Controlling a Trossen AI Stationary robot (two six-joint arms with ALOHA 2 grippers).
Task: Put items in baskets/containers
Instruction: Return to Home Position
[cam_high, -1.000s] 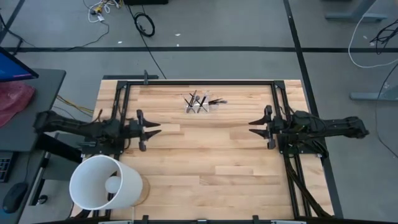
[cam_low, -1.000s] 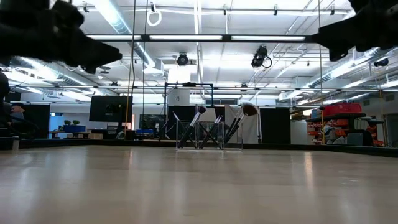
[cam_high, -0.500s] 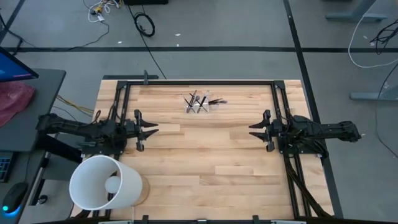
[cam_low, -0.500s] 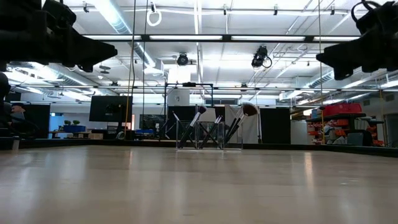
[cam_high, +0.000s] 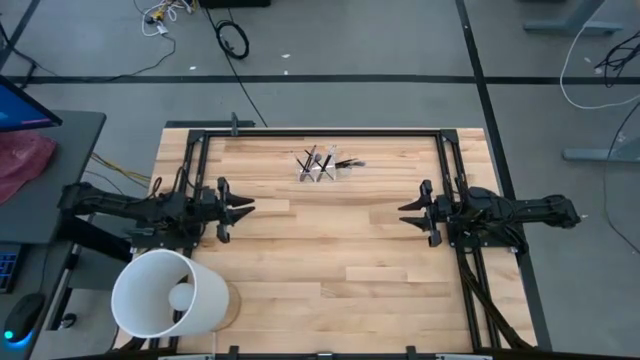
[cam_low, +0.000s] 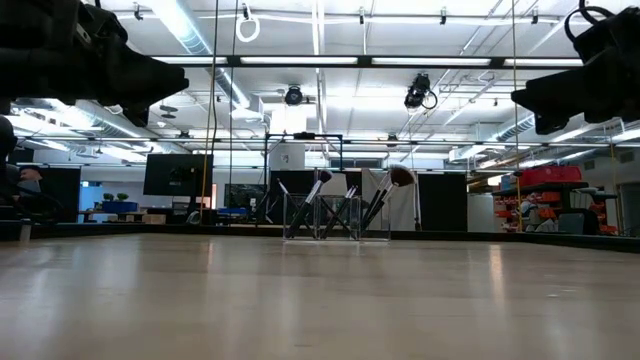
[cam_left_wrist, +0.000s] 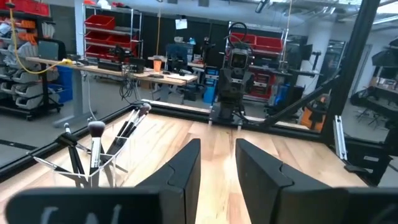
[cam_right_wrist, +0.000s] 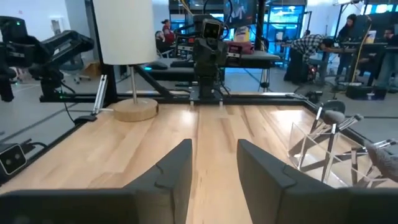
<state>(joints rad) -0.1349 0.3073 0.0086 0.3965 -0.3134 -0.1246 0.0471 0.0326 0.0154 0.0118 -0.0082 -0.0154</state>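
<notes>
Several thin dark makeup brushes (cam_high: 318, 160) stand tilted in a small clear holder (cam_high: 326, 170) at the far middle of the table, their handle ends down inside it. In the low view the holder (cam_low: 335, 222) stands on the wood with bristle tips (cam_low: 400, 177) sticking out above it. My left gripper (cam_high: 250, 208) hovers level at the table's left side, open and holding nothing. My right gripper (cam_high: 402, 210) hovers level at the right side, also open, with nothing between its fingers. Both wrist views show a clear gap between the fingers (cam_left_wrist: 217, 149) (cam_right_wrist: 214, 149).
A table lamp with a large white cylindrical shade stands at the near left corner. Black rails (cam_high: 320, 131) frame the table's far, left and right sides. Bare wood (cam_high: 330, 250) lies between the two grippers and toward the near edge.
My right gripper has sunk a little toward the table, still pointing level. My left gripper has stayed in place and rolled slightly about its own axis. The brushes and the holder have not moved.
</notes>
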